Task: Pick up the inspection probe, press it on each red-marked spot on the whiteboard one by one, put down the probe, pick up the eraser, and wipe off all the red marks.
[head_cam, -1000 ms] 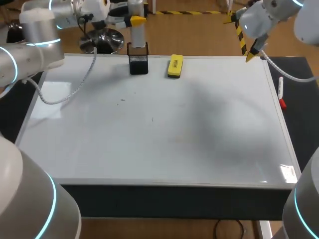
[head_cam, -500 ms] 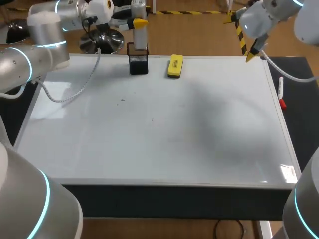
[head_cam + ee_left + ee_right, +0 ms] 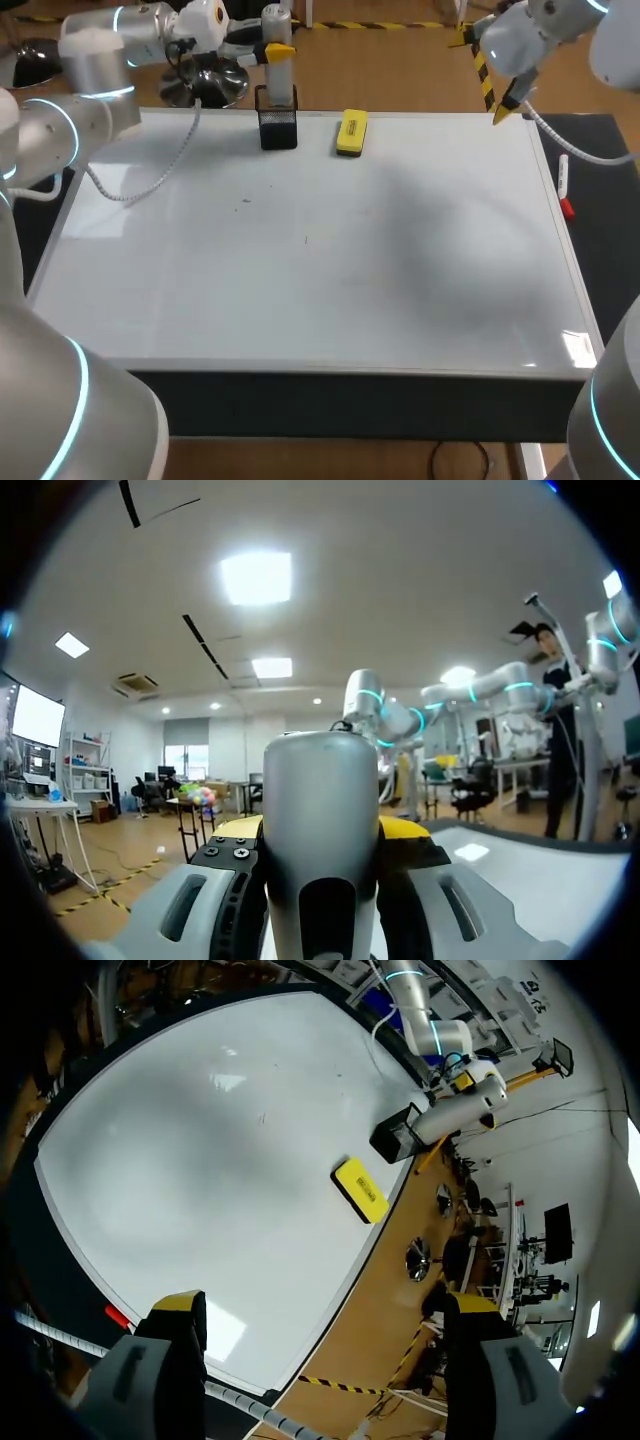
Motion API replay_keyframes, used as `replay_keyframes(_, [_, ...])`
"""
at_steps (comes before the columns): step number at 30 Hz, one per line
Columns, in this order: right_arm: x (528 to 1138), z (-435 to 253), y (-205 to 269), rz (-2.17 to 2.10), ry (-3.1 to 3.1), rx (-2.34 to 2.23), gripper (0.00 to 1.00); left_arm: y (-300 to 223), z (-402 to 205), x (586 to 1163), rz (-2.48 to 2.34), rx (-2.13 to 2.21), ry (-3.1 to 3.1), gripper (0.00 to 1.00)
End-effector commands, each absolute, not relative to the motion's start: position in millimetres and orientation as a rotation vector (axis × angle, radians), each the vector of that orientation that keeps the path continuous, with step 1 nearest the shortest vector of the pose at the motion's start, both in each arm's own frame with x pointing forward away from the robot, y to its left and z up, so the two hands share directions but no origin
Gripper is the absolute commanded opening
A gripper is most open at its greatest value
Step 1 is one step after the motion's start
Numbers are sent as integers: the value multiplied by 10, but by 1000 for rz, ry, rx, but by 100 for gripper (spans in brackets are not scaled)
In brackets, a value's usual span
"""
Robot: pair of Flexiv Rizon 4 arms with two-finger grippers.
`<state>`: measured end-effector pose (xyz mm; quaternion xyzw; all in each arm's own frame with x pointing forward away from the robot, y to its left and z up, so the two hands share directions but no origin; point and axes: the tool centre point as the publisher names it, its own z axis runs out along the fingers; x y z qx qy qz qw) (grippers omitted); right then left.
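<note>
Looking down from the head view, we see our left gripper (image 3: pixel 275 47) clamped on the inspection probe (image 3: pixel 280 78), which stands upright over the black mesh holder (image 3: pixel 278 130) at the whiteboard's (image 3: pixel 330 300) far edge (its lower end sits at the holder's mouth). The eraser (image 3: pixel 351 132) lies just beside the holder along that edge. Our right gripper (image 3: pixel 484 72) hangs over the far right corner.

From the left wrist, the fingers (image 3: pixel 398 829) press the probe from both sides.

From the right wrist, the fingers (image 3: pixel 178 1308) stand wide apart, holding nothing, with eraser and holder ahead.
</note>
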<state>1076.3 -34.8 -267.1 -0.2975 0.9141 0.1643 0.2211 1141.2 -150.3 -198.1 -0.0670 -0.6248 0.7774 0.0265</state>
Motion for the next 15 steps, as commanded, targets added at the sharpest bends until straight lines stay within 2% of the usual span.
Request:
replay_keyframes(1, [10768, -2659, -351, 449, 2532, -826, 100, -1473, -2079, 11500, 2364, -287, -1876, 0])
replay_keyframes(15, [10768, -2659, -351, 449, 2532, -826, 100, -1415, -2393, 11584, 2392, -250, -1836, 0])
